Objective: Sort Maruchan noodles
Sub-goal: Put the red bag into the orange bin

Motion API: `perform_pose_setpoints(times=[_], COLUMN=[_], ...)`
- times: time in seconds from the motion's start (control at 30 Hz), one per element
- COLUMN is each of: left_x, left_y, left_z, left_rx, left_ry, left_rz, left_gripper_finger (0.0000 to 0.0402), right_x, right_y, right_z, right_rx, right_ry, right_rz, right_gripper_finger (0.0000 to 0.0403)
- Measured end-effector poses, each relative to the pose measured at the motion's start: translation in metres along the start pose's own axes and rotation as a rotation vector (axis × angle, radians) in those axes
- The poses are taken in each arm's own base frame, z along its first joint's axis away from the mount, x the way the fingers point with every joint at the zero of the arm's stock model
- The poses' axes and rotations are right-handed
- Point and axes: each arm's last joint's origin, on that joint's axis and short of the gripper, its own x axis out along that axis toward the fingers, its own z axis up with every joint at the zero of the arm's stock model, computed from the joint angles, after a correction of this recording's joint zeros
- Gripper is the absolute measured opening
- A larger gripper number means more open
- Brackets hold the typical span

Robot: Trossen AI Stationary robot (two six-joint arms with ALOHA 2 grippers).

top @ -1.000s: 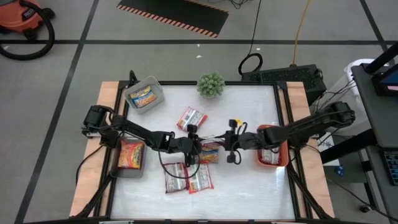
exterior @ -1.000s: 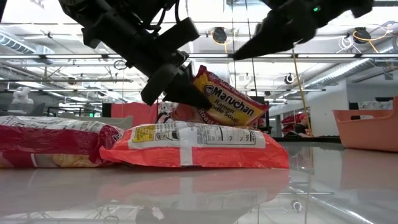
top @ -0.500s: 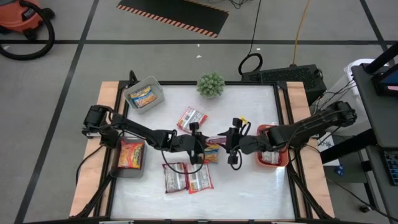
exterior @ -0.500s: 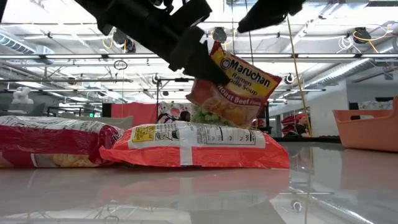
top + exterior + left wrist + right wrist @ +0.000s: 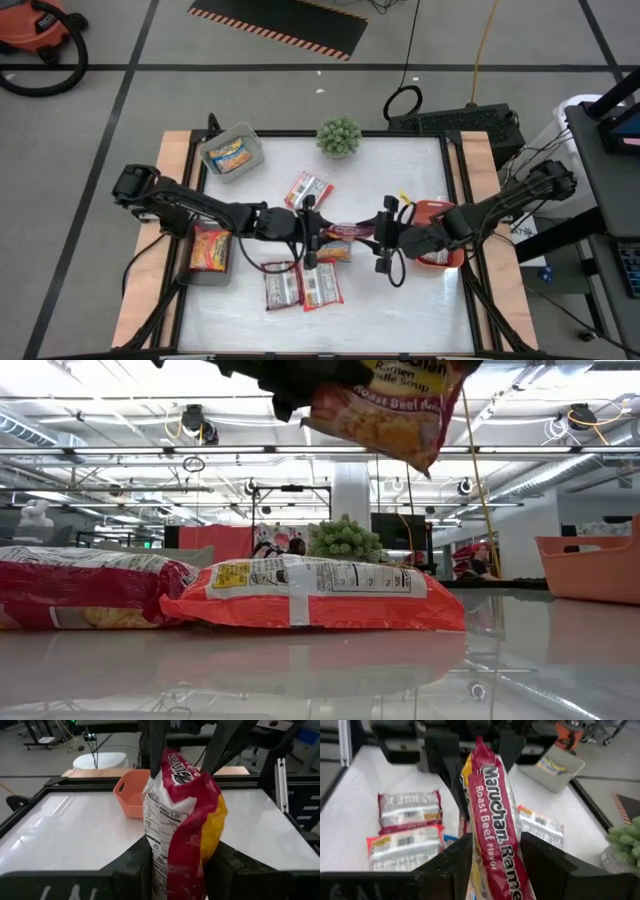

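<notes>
Both my end effectors pinch one red Maruchan packet [image 5: 345, 231] held mid-air above the worktop [image 5: 400, 300]: left end effector [image 5: 312, 229] on one end, right end effector [image 5: 378, 231] on the other. Two packets [image 5: 302, 285] lie flat below, nearby.

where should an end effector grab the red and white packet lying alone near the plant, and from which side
The lone red-and-white shiny plastic packet lies flat and tilted, clear of the green potted plant. Probably best to come straight down from above and pinch across its short width near the middle, fingers turned to match its tilt. Both end effectors are busy: left end effector and right end effector both grip the raised roast beef packet.
</notes>
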Motion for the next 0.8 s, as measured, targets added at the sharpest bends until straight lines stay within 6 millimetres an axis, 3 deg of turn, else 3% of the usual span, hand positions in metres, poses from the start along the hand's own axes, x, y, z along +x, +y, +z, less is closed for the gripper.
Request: perform_pose_setpoints(times=[0.53,0.8], left_x=[0.002,0.002], left_y=[-0.002,-0.002], left_z=[-0.008,-0.010], left_rx=[0.066,0.069], left_ry=[0.062,0.076], left_rz=[-0.007,-0.016], left_gripper_finger=[0.0129,0.0129], right_x=[0.039,0.039], right_y=[-0.005,-0.009], right_z=[-0.013,-0.012], right_rx=[0.021,-0.024], right_ry=[0.145,0.146], right_rz=[0.088,0.096], right_gripper_finger=[0.0160,0.0115])
